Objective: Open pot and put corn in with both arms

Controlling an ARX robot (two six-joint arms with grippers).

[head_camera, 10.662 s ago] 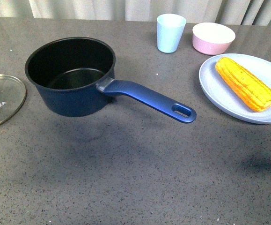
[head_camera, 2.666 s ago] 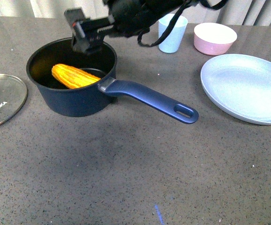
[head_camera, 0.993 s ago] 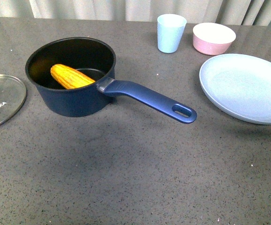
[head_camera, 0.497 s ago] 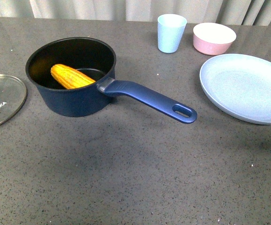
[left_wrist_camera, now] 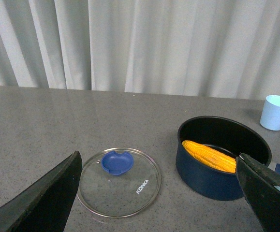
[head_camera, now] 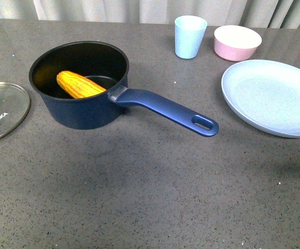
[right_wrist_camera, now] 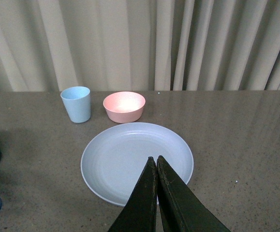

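The navy pot (head_camera: 82, 111) stands uncovered on the grey table, its long handle (head_camera: 170, 110) pointing right. The corn (head_camera: 80, 85) lies inside it, leaning on the inner wall; the left wrist view shows both the pot (left_wrist_camera: 212, 181) and the corn (left_wrist_camera: 208, 155). The glass KONKA lid (head_camera: 2, 111) lies flat left of the pot, blue knob up in the left wrist view (left_wrist_camera: 116, 181). No gripper shows in the front view. My left gripper (left_wrist_camera: 159, 166) is open, pulled back, the lid and pot between its jaws. My right gripper (right_wrist_camera: 155, 158) is shut and empty above the plate.
An empty pale-blue plate (head_camera: 270, 96) lies at the right, also in the right wrist view (right_wrist_camera: 135, 162). A pale-blue cup (head_camera: 189, 36) and a pink bowl (head_camera: 237, 42) stand at the back. Curtains hang behind the table.
The corn went from the plate into the pot. The black arm that reached over the pot 2.7 s ago has left the front view. Nothing has moved in the last second.
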